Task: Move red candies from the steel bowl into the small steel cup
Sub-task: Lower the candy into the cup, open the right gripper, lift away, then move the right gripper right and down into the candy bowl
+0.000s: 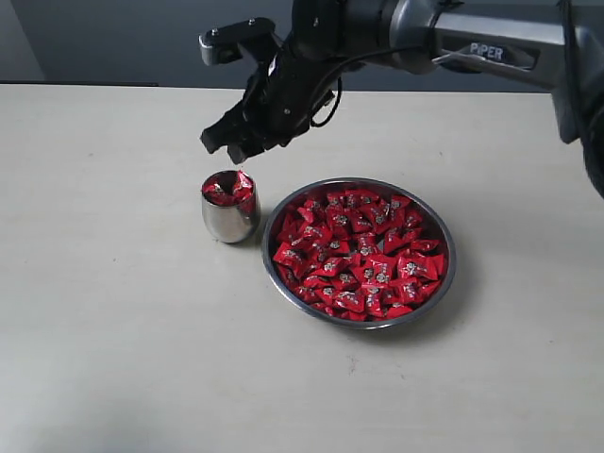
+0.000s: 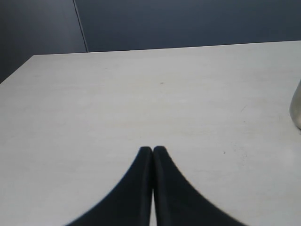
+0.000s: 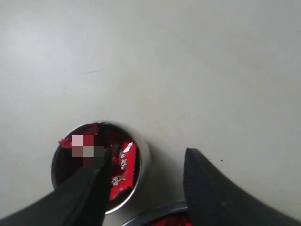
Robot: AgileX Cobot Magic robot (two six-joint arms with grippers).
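The wide steel bowl (image 1: 278, 220) sits right of centre, filled with many red candies (image 1: 363, 250). Just left of it stands the small steel cup (image 1: 226, 222), with a few red candies (image 1: 229, 188) heaped at its mouth. My right gripper (image 1: 234, 147) hovers open just above the cup with nothing between its fingers. In the right wrist view the cup (image 3: 143, 160) lies below the gripper (image 3: 146, 157), a red candy (image 3: 123, 170) inside it, and the bowl's rim (image 3: 155, 213) shows. The left gripper (image 2: 152, 149) is shut over bare table, out of the exterior view.
The cup's side (image 2: 296, 108) shows at the edge of the left wrist view. The pale tabletop (image 1: 113, 330) spreads around bowl and cup. A dark wall (image 1: 113, 38) runs behind the table's far edge.
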